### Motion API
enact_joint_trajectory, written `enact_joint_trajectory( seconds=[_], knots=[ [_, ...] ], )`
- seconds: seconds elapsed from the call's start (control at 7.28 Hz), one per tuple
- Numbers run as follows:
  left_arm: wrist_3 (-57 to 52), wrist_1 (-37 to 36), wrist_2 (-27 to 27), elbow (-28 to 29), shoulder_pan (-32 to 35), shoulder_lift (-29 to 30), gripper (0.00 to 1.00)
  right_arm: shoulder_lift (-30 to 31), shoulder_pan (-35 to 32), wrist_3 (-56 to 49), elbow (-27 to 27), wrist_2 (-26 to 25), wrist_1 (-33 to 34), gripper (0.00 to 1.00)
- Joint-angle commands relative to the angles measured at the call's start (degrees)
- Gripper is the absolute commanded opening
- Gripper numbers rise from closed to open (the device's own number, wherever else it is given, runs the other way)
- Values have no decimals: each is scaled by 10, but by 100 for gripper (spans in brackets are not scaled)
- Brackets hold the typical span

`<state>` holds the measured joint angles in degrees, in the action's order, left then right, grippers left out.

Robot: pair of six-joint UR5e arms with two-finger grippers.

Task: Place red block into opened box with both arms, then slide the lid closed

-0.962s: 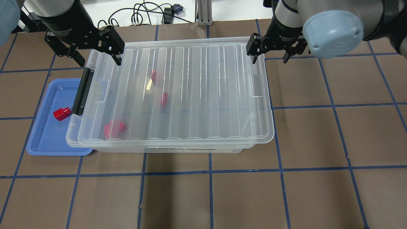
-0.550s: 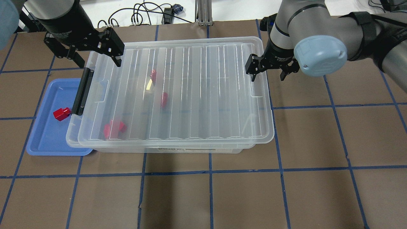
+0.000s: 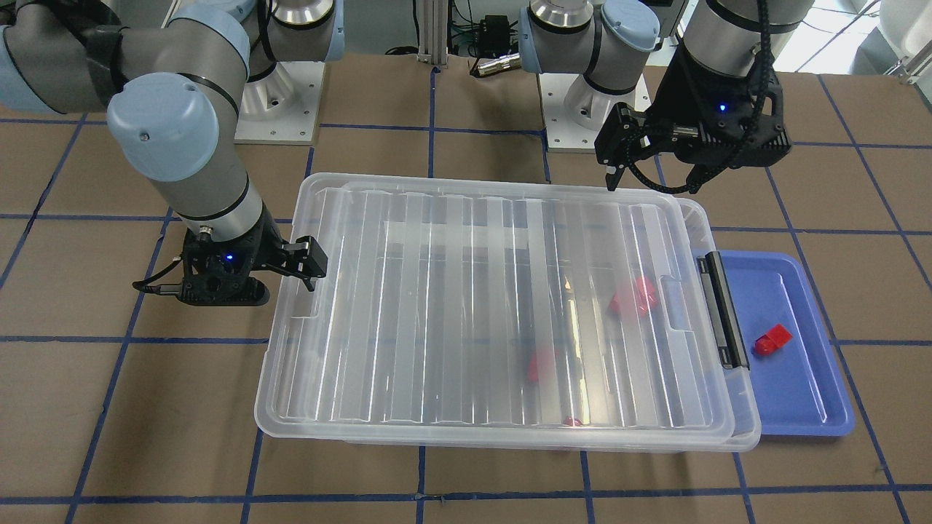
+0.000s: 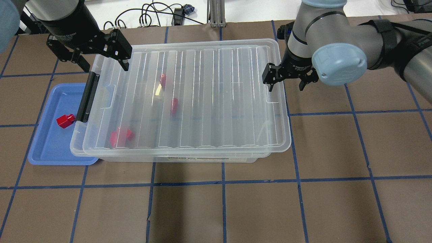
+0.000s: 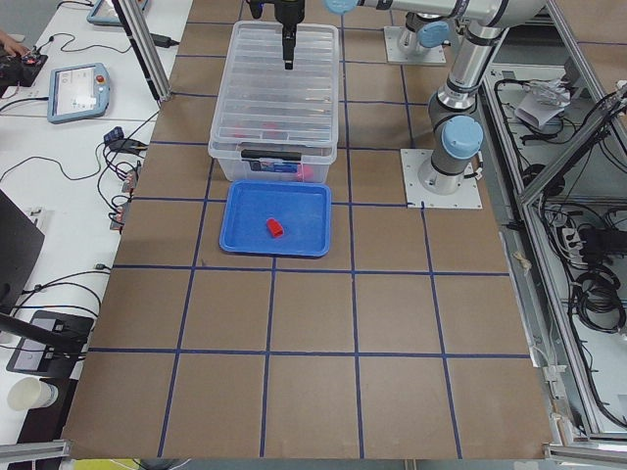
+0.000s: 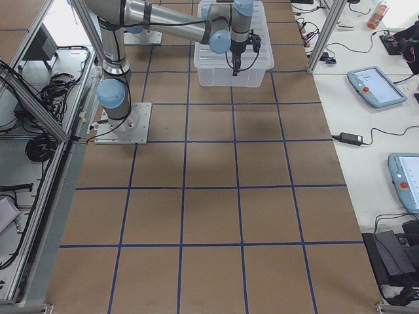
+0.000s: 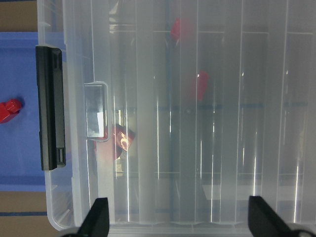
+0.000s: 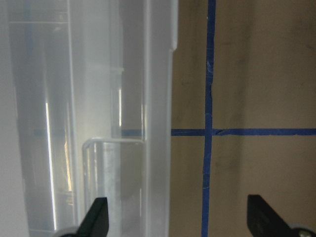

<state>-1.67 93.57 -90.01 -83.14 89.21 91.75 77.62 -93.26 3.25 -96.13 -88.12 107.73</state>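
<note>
Since a second before, my right pincer (image 4: pixel 285 87) had come down from the far corner to the right short side of the lid (image 4: pixel 219 101); my left pincer (image 4: pixel 106 67) had held its place. The red block (image 4: pixel 174 105), as I judged it, lay in the blue tray, outside the box (image 4: pixel 179 158) under that lid, which sat offset rightward. Both pincers were spread and pinched nothing: the right straddled the lid's rim near its notch, the left hung over the far left corner. Opening was in hand; next I needed that rim pulled rightward across the desk (image 4: pixel 337 152).
</note>
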Motion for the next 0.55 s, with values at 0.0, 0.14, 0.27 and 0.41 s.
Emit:
enact_joint_trajectory(
  seconds=[0.0, 0.14, 0.27, 0.41],
  knots=[
    [0, 0, -1, -1, 0, 0, 100, 0, 4, -1, 0, -48, 10, 100],
    [-1, 0, -2, -1, 0, -1, 100, -1, 8, -8, 0, -59, 20, 100],
    [-3, 2, -4, -1, 0, -5, 100, -1, 20, -10, -1, -60, 20, 100],
    [-4, 2, -3, 0, 0, -4, 100, 0, 43, -37, -1, -59, 20, 100]
  ],
)
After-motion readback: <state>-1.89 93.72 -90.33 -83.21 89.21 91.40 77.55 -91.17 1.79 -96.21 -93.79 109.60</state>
